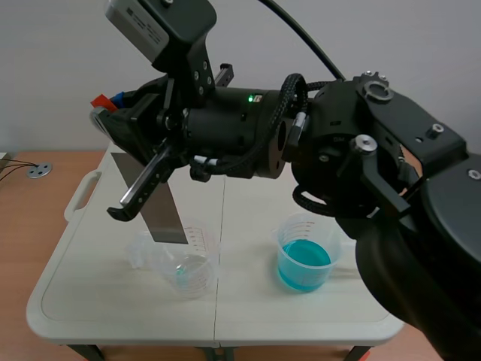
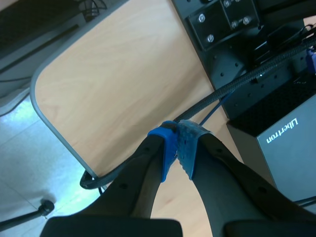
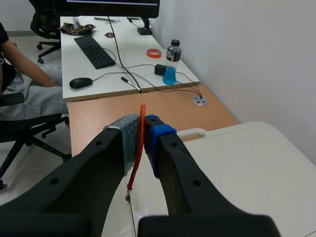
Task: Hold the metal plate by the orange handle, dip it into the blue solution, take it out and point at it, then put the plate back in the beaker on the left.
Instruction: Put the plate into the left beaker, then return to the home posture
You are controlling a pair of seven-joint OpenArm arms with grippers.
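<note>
Now the right arm's claw is up high over the left side of the white plastic table. It is pinched tight on the thin orange handle of the flat grey metal plate. In the right wrist view the handle sits squeezed between the claw's two pads.

The plate hangs down, a bit tilted. Its bottom end is right at the mouth of the clear plastic beaker on the left. I cannot tell if the end is inside it. This beaker has a little blue at its bottom.

The other clear beaker has the blue solution in it. It stands to the right, well apart from the plate.

The left arm's claw is squeezed closed with nothing in it, and its pads touch. It hangs over a brown wooden desk.
</note>
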